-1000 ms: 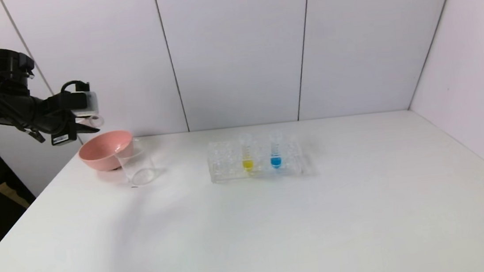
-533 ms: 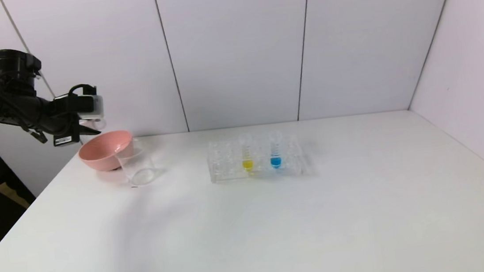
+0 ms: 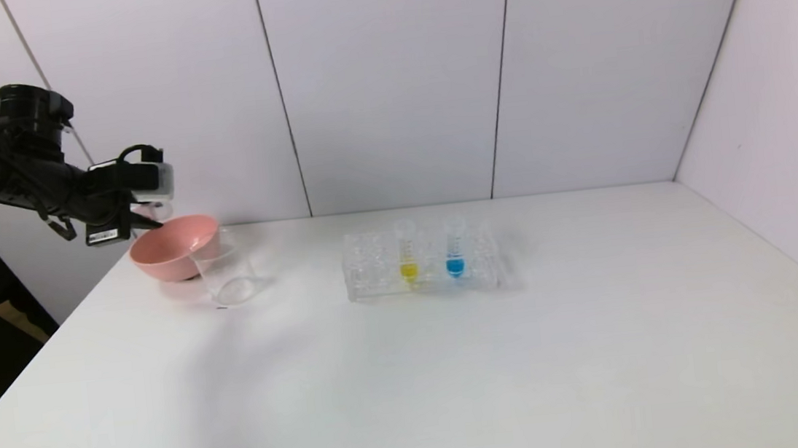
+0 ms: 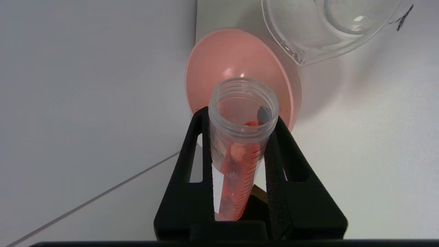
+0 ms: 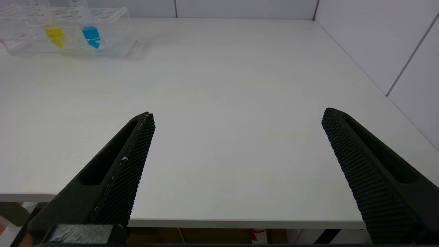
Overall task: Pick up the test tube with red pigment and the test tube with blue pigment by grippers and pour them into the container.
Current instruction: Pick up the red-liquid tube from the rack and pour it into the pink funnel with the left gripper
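Currently I hold the red tube [image 4: 240,151] clamped between the fingers of the left hand [image 4: 240,161], tipped mouth-forward above the pink bowl [image 3: 167,250] at the table's [image 3: 413,369] far left. The beaker [image 3: 226,273] stands just beside the bowl, touching or nearly so. As I judge it, the mouth sits over the bowl, not the beaker, so I stay over the bowl and tilt further, then pour slowly.

The tube is clear ribbed-neck plastic with printed graduations; red liquid streaks its inner wall. The beaker is thin, clear and spouted. The bowl is smooth and slightly glossy. The fingers are black, tapered, with textured pads.

The right hand [image 5: 236,164] hangs apart near the table's front edge. The blue tube [image 3: 453,248] stands upright in the clear rack [image 3: 374,270], beside a yellow tube [image 3: 407,252].
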You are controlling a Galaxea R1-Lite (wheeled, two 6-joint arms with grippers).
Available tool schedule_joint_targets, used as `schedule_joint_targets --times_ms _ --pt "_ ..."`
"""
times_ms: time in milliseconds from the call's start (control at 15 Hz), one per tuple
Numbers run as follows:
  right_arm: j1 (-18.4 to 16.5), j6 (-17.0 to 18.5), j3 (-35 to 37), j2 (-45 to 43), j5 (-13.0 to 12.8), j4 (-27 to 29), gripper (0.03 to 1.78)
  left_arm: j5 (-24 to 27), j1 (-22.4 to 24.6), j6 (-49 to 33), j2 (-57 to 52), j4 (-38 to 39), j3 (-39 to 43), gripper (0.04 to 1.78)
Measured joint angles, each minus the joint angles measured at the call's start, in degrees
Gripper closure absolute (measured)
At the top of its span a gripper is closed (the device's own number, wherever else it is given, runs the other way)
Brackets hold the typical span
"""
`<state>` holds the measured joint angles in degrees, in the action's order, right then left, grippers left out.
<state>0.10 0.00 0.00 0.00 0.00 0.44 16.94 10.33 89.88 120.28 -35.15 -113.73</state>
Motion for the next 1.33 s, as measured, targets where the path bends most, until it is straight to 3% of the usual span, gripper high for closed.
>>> schedule_joint_targets --times_ms 1333 --pt "-0.05 0.00 0.00 0.00 0.00 0.00 0.04 -3.85 -0.96 -0.13 -0.55 -6.91 -0.61 1.38"
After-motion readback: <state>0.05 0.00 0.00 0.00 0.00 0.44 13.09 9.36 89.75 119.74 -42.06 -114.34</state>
